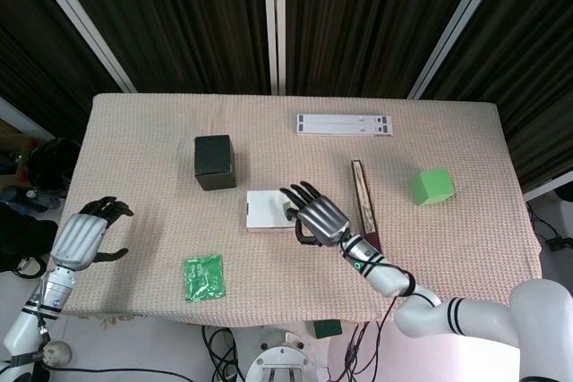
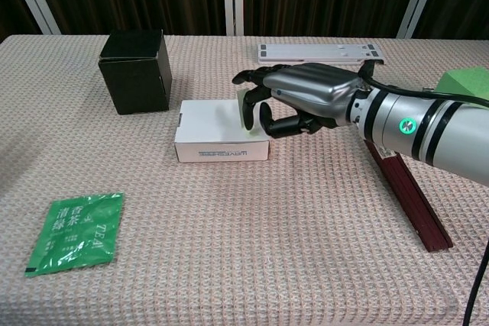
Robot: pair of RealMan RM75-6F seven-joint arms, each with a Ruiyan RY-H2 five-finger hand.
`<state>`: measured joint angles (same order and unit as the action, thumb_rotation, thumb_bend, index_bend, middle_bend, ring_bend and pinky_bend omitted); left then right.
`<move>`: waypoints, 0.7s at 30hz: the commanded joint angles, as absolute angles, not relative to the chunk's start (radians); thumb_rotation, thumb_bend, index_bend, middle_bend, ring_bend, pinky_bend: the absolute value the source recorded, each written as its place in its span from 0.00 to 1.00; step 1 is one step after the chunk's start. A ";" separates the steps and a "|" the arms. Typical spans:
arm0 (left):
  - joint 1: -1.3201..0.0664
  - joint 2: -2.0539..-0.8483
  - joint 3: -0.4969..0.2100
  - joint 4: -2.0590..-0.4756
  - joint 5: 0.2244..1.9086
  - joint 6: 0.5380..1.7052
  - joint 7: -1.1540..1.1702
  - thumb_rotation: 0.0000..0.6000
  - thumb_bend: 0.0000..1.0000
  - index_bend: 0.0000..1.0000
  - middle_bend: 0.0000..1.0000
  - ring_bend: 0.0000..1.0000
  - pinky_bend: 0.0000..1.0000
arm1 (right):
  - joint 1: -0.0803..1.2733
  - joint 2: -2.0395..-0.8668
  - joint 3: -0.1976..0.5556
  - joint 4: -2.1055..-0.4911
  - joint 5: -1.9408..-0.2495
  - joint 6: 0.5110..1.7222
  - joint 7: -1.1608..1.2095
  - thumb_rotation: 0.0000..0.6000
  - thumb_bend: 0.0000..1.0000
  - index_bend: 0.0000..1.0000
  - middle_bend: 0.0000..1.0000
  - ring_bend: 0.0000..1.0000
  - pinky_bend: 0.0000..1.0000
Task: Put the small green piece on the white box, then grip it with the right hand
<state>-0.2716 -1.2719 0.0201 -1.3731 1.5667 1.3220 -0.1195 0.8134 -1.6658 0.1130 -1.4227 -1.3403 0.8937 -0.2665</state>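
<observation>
Small pale-green flat piece standing on flat white cardboard box, pinched by metallic right hand; task looking nearly done, only grip firmness unconfirmed.

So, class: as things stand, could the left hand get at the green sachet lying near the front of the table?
Probably yes. The left hand hangs open over the table's left edge, with only bare cloth between it and the green sachet.

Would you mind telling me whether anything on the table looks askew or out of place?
Nothing stands out. The white box lies flat, the small green piece stands at its right end under the right robot hand, and the black box sits upright.
</observation>
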 commanded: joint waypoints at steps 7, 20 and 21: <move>-0.272 -1.267 0.018 -1.381 1.564 1.322 -0.114 1.00 0.07 0.32 0.27 0.15 0.25 | 0.822 -1.682 0.105 -1.402 -1.308 0.853 -0.293 0.35 0.89 0.39 0.00 0.00 0.00; -0.272 -1.261 0.018 -1.395 1.564 1.319 -0.100 1.00 0.07 0.32 0.27 0.15 0.25 | 0.817 -1.676 0.121 -1.417 -1.333 0.890 -0.261 0.35 0.89 0.39 0.00 0.00 0.00; -0.272 -1.261 0.019 -1.396 1.563 1.317 -0.099 1.00 0.07 0.32 0.27 0.15 0.25 | 0.817 -1.677 0.118 -1.415 -1.334 0.888 -0.263 0.35 0.89 0.39 0.00 0.00 0.00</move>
<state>-0.2725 -1.2608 0.0190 -1.3956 1.5635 1.3174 -0.0990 0.8168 -1.6765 0.1191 -1.4155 -1.3333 0.8890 -0.2624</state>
